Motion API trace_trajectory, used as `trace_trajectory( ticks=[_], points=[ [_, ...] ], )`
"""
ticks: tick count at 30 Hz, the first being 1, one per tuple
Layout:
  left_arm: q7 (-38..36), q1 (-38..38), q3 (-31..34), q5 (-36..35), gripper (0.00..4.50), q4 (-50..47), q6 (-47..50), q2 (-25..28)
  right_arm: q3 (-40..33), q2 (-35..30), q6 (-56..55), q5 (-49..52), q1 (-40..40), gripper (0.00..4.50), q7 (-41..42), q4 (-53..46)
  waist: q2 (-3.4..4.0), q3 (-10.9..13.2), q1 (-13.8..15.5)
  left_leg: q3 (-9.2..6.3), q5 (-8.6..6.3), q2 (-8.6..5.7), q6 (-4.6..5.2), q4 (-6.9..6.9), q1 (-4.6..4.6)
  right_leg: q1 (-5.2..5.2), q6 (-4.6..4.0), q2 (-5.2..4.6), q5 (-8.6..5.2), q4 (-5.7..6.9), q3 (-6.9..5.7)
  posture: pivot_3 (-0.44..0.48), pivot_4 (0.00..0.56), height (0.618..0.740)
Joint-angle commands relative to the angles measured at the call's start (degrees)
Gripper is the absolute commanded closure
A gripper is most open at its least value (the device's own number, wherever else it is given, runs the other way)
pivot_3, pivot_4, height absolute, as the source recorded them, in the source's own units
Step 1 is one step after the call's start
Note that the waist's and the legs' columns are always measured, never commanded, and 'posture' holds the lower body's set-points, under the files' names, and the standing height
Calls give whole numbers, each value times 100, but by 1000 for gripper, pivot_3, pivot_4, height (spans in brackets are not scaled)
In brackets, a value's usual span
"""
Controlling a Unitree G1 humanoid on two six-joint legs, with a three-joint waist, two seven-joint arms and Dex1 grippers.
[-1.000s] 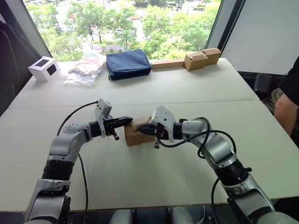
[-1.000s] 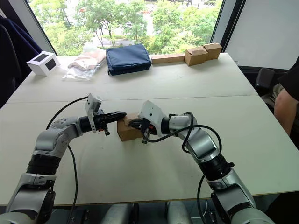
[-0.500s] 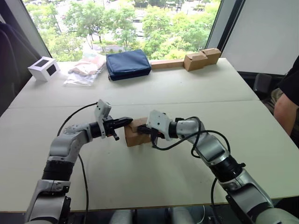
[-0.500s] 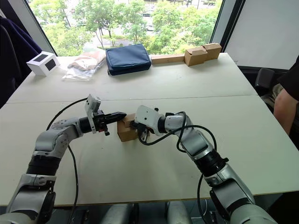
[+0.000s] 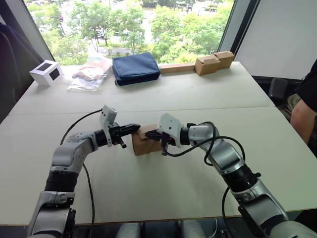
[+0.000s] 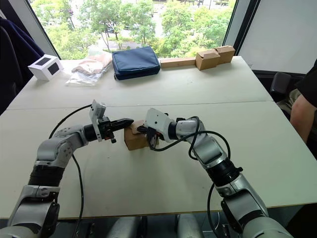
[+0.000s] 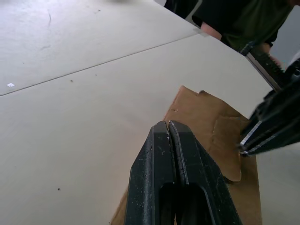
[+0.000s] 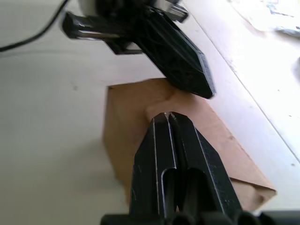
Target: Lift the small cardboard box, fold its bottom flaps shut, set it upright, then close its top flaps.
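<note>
The small cardboard box (image 5: 144,145) stands on the table between my two arms, plain brown, its top flaps (image 7: 210,123) lying nearly flat. My left gripper (image 5: 136,127) is shut, empty, and points at the box's upper left edge. Coming in from the other side, my right gripper (image 5: 151,135) is also shut and empty, its tip over the top flaps. In the right wrist view the shut right gripper (image 8: 167,115) sits just above the box top (image 8: 125,115), with the left gripper (image 8: 183,56) close beyond it. The two tips are nearly meeting over the box.
At the far edge of the table lie a white cube box (image 5: 46,72), a plastic bag (image 5: 90,72), a navy pouch (image 5: 135,68) and paler cardboard boxes (image 5: 214,61) with a long strip (image 5: 177,68). A person (image 5: 304,106) sits at the right.
My right gripper has shifted a little to the left over the box top. The left gripper and the box have stayed where they were.
</note>
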Motion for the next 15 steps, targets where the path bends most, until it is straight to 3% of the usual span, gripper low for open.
trace_trajectory(
  ticks=[1, 10, 15],
  points=[
    [51, -151, 228, -206, 4465, -76, 102, -20, 71, -129, 4, -30, 41, 4500, 100, -325, 0, 0, -3, 0, 0, 0, 0, 0, 0, 0, 0, 0, 0, -1, 0, 0, 150, 740],
    [119, -99, 224, -314, 4465, -279, 298, -38, 248, -56, -249, -474, -66, 4500, -189, 6, 0, 0, -9, 1, 0, 0, -1, -1, -1, -3, 0, 1, 0, -1, 0, 0, 150, 740],
    [135, -51, 172, -255, 4465, -334, 300, -23, -68, 101, 29, 96, -27, 4500, 24, -280, 0, 0, -4, 1, 1, 0, -1, -1, -1, -2, 0, -1, 0, -1, 0, 0, 150, 740]
  ],
)
